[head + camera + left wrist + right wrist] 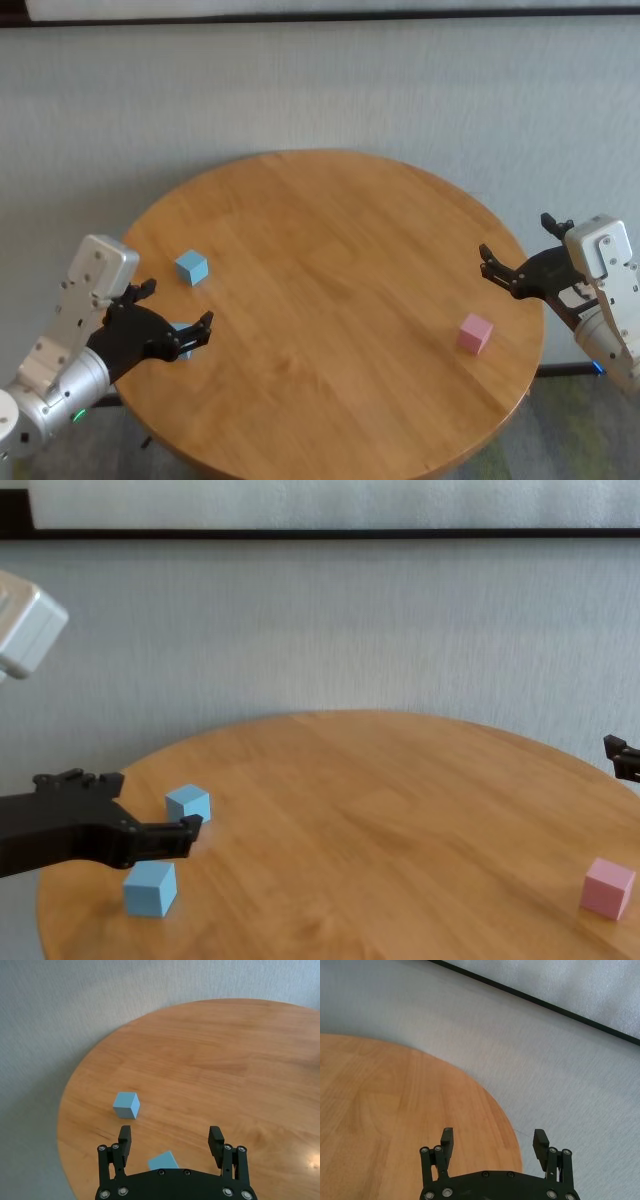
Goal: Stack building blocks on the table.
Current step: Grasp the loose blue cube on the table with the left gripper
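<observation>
While above the table [330,300], left gripper [170,1142] spread wide, near blue block [163,1161] directly beneath.

near block [181,338]: on the table [340,300], under the left gripper [178,318]
far block [191,267]: just beyond it
third block [475,333]: near the right gripper [522,258] (inward of it)

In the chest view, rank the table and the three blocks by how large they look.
1. The table, by far.
2. The near blue block and the pink block look alike, so I won't rank them.
3. The far blue block looks slightly smaller, likely only because it sits farther away.
</observation>
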You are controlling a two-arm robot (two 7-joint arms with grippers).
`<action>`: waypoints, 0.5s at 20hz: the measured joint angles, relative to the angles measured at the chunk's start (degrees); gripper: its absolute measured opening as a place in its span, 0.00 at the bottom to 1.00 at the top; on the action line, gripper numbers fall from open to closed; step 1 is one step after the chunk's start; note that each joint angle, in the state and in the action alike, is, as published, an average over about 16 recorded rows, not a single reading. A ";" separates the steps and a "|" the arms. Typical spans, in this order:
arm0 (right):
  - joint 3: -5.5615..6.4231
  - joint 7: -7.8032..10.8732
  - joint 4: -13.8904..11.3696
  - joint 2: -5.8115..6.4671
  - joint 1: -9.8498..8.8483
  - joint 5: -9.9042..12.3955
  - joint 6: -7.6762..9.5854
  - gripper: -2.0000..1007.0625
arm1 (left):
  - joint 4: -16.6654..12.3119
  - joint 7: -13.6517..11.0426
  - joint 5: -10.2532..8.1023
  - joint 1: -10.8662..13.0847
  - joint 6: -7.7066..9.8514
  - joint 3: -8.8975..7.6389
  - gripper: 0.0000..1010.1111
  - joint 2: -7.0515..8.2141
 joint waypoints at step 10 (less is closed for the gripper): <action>0.00 0.00 0.00 0.00 0.00 0.00 0.00 1.00 | -2.69 3.95 -1.60 1.77 7.75 -2.62 0.99 -3.73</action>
